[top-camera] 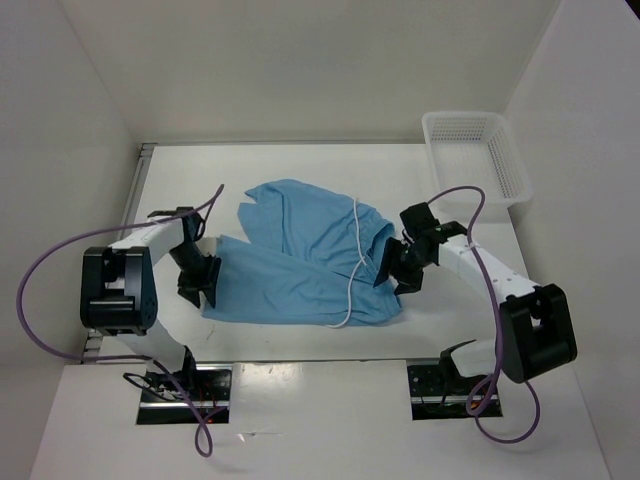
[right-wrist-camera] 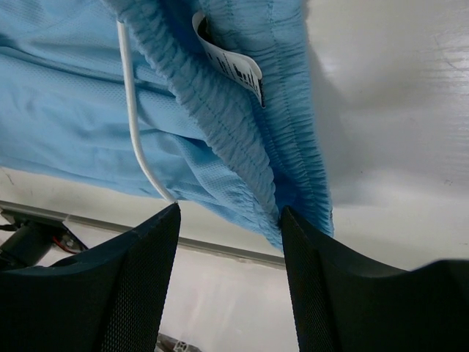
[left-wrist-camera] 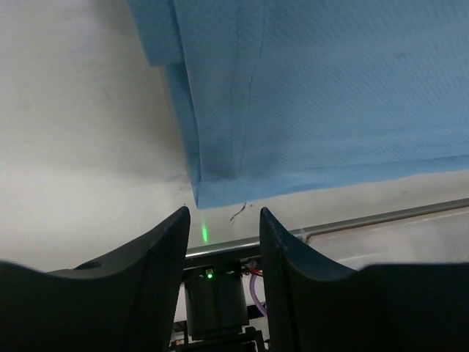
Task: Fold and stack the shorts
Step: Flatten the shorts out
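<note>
The light blue shorts (top-camera: 300, 260) lie spread on the white table (top-camera: 200, 180), roughly folded, with a white drawstring (top-camera: 355, 260) running across them. My left gripper (top-camera: 200, 285) sits at their left hem. In the left wrist view it (left-wrist-camera: 223, 220) is open and holds nothing, and the hem corner (left-wrist-camera: 212, 191) lies just past the fingertips. My right gripper (top-camera: 393, 270) is at the waistband end. In the right wrist view it (right-wrist-camera: 229, 220) is open, and the gathered waistband (right-wrist-camera: 242, 125) hangs down to the tips beside the right finger (right-wrist-camera: 315, 279), unpinched. A white label (right-wrist-camera: 231, 66) shows inside the waist.
A white mesh basket (top-camera: 475, 155) stands at the back right corner of the table. White walls close in both sides. A metal rail (left-wrist-camera: 381, 218) marks the table's near edge, just in front of both grippers.
</note>
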`<state>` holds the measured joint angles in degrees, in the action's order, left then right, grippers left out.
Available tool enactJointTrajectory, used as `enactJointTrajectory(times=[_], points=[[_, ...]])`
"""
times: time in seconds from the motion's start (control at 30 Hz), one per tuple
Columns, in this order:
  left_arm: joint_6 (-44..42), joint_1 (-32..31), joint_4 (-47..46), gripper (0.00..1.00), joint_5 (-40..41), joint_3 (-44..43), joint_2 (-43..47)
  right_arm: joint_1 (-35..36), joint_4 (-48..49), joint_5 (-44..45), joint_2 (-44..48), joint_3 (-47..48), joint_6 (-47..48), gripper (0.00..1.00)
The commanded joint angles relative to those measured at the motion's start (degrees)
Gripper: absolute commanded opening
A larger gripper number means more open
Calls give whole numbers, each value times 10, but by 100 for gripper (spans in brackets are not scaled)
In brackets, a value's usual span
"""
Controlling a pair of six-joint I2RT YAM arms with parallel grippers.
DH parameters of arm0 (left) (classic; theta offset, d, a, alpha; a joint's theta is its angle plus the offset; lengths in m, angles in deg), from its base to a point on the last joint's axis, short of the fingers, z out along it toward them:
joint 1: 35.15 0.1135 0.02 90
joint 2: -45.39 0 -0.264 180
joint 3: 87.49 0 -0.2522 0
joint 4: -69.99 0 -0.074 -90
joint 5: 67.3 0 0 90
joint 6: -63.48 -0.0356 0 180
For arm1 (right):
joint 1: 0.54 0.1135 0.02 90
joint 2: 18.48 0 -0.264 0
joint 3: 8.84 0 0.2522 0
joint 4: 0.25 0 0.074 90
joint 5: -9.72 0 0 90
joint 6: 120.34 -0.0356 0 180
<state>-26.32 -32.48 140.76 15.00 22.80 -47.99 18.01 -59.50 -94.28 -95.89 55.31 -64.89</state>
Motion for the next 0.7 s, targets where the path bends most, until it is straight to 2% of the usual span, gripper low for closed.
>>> enactJointTrajectory(times=[0.0,0.1,0.2,0.23,0.3,0.33,0.37,0.4,0.47,0.5,0.67], points=[[-2,-3,-12,51,-2,-18,-35,13,13,-2,-13,-9,0,63],[-2,-20,-24,51,9,-18,-69,25,13,-14,-27,-9,5,62],[-2,-26,-36,51,4,-18,-86,31,13,-25,-42,-9,12,51],[-2,-26,-36,49,4,-18,-91,31,13,-25,-42,-9,12,38],[-2,-26,-42,40,-9,-18,-97,31,13,-25,-42,-9,18,22],[-2,-26,-42,27,-15,-18,-97,31,13,-31,-42,-9,18,15],[-2,-31,-42,19,-34,-18,-103,31,7,-31,-42,-9,18,4],[-2,-31,-42,13,-46,-18,-110,31,7,-37,-42,-9,26,0],[-2,-31,-27,2,-61,-18,-110,31,-10,-43,-42,0,42,0],[-2,-31,-20,0,-66,-26,-110,31,-34,-43,-48,10,48,0],[-2,-20,99,0,-48,-55,-29,31,-139,-22,-35,44,99,0]])
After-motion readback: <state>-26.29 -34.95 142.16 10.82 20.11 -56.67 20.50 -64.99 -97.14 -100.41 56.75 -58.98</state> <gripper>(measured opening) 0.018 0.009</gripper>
